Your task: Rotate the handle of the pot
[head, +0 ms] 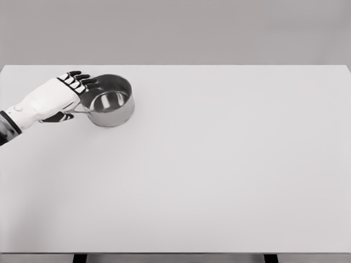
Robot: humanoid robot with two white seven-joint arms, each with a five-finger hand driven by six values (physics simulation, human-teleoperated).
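Note:
A small shiny steel pot (109, 101) stands upright on the white table (219, 164), at the far left. Its thin handle (78, 112) points left toward me and passes under my left hand (68, 96). That hand lies over the handle, dark fingertips (82, 78) stretched along the pot's left rim and the thumb (57, 116) tucked below the handle. Whether the hand truly grips the handle is hidden by the palm. No right arm shows.
The table's left edge lies just beyond my left forearm (11, 123). A plain grey wall stands behind the table's far edge.

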